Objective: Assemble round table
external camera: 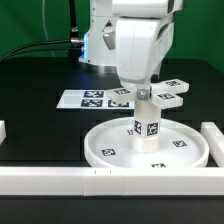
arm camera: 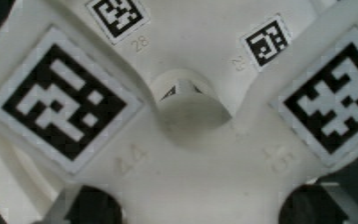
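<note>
The large round rimmed disc [external camera: 105, 150] lies on the black table in front of the arm. The short thick cylinder [external camera: 147, 128] stands upright at its middle, tags on its side. My gripper [external camera: 140, 92] is directly above the cylinder and is shut on the flat cross-shaped piece [external camera: 167, 93], which it holds level at the cylinder's top. I cannot tell whether the two touch. In the wrist view the cross-shaped piece [arm camera: 176, 110] with its tags fills the picture. The dark fingertips [arm camera: 91, 205] stand on either side of its middle, the gripper [arm camera: 208, 205] closed on it.
The marker board [external camera: 92, 99] lies flat behind the disc toward the exterior view's left. A long white border bar [external camera: 60, 180] runs along the front. Another bar [external camera: 214, 140] stands at the exterior view's right, and a short bar end [external camera: 3, 130] at its left.
</note>
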### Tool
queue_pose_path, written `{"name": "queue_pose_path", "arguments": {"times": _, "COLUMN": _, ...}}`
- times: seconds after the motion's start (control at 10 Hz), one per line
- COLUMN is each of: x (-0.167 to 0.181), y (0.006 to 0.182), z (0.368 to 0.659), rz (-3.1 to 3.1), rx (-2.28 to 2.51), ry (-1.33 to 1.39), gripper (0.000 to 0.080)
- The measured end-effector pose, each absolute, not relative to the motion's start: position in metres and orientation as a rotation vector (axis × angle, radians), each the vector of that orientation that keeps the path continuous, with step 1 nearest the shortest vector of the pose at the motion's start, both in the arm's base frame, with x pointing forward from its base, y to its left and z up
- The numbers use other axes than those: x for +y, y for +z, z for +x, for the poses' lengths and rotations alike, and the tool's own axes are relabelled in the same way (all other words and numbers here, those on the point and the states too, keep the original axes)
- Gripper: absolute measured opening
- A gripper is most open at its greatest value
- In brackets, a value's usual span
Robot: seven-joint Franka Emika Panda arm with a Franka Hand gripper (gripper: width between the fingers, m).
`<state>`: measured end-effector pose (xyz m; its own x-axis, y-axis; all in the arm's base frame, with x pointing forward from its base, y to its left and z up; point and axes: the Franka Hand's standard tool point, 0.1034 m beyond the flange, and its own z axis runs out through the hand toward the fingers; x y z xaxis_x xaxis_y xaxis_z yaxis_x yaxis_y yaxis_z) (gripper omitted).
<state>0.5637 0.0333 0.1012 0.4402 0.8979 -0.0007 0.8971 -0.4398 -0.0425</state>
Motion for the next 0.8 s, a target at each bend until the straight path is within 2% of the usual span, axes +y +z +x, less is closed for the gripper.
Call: {"name": "queue_pose_path", "arguments": {"times": 0.8, "x": 0.0375, "y": 0.1014, "z": 0.5637, "rz": -3.066, "rx": -0.471, "ry": 0.05, "gripper": 0.0442}}
